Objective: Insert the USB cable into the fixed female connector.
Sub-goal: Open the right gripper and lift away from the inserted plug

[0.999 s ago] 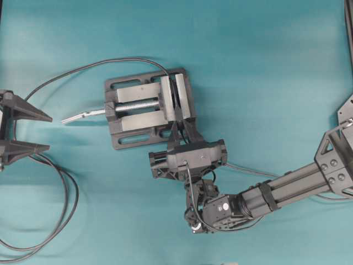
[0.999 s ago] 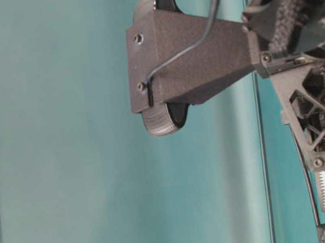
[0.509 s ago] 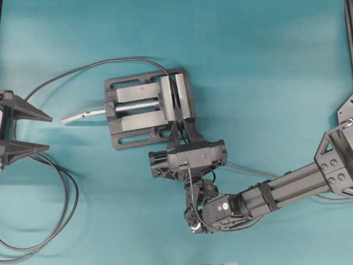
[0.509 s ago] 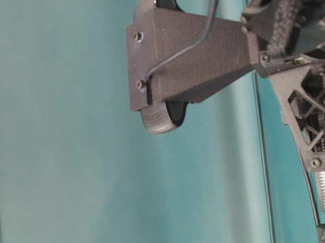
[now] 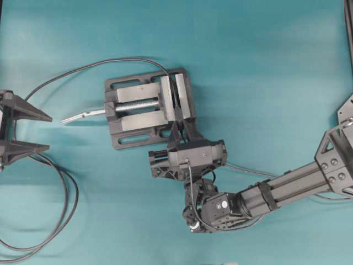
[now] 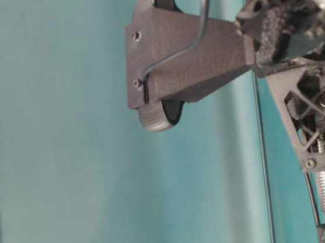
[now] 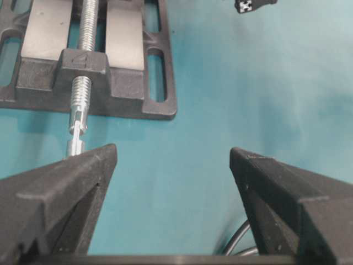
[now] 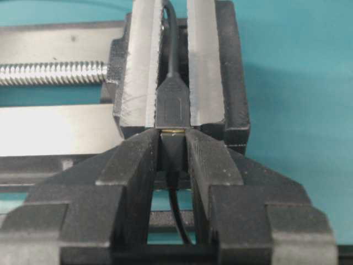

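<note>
One claw at work, plug seated at the socket.
The right gripper [image 8: 172, 144], fingers flanking the USB cable [image 8: 172, 160] plug, has eased its pinch slightly, suggesting insertion is done. The fixed female connector [image 8: 172, 106] sits clamped between vise [image 5: 148, 106] jaws, butted against the plug. The left gripper [image 7: 172, 165] hangs spread.
</note>
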